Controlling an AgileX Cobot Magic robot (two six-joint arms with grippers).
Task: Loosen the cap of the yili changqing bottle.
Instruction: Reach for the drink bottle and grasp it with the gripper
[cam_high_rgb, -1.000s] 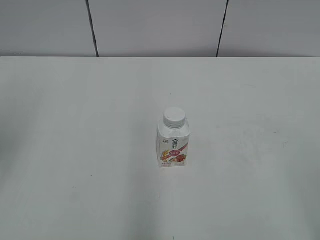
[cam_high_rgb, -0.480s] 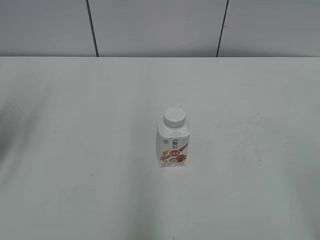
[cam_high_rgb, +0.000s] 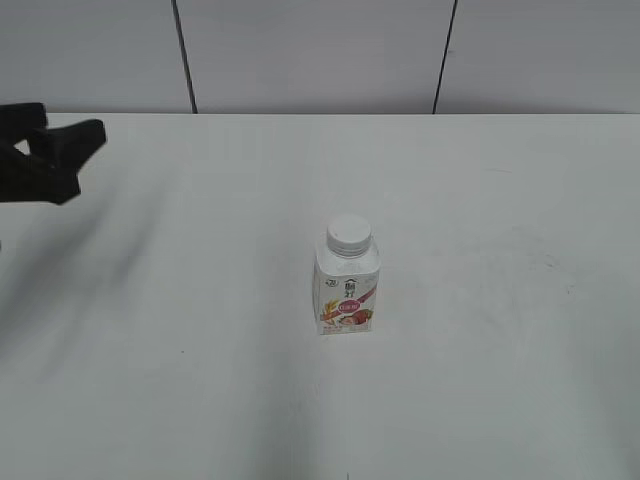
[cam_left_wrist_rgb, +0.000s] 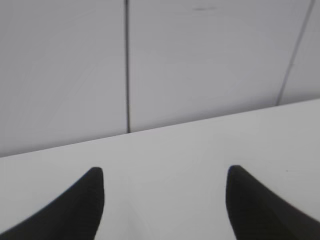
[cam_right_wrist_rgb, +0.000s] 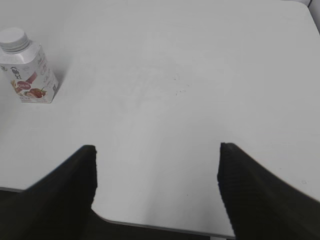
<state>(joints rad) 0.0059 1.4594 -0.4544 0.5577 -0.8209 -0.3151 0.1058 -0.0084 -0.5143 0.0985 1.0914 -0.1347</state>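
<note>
The yili changqing bottle (cam_high_rgb: 348, 282) stands upright on the white worktop (cam_high_rgb: 500, 380), its cap (cam_high_rgb: 349, 233) seated on the short neck and nothing touching it. The left end effector (cam_high_rgb: 62, 152) appears at the far left edge of the exterior view, well apart from the bottle, which lies to its right and nearer the camera. In the left wrist view its fingertips (cam_left_wrist_rgb: 85, 200) stand widely spread with bare worktop and the panelled wall (cam_left_wrist_rgb: 200, 60) between them; it holds nothing. The right end effector (cam_right_wrist_rgb: 156, 190) does not show in the exterior view. Its own wrist view shows its jaws equally wide apart and empty, hovering over the near worktop edge, with the bottle well ahead and to the left of it.

Handling, as a judgement: the bottle is small, squarish, thin-walled plastic, probably light and easy to tip or slide on the smooth worktop, and its walls may give under a hard squeeze. The flat label faces below the sloped shoulders offer the firmest hold for one end effector, since flat sides resist turning within the jaws. The ribbed edge of the cap gives the other end effector purchase; it should close across the cap's full width from above, clear of the shoulders. The cap is narrow, so an off-centre hold risks slipping off or toppling the bottle. No step of the loosening has begun.
</note>
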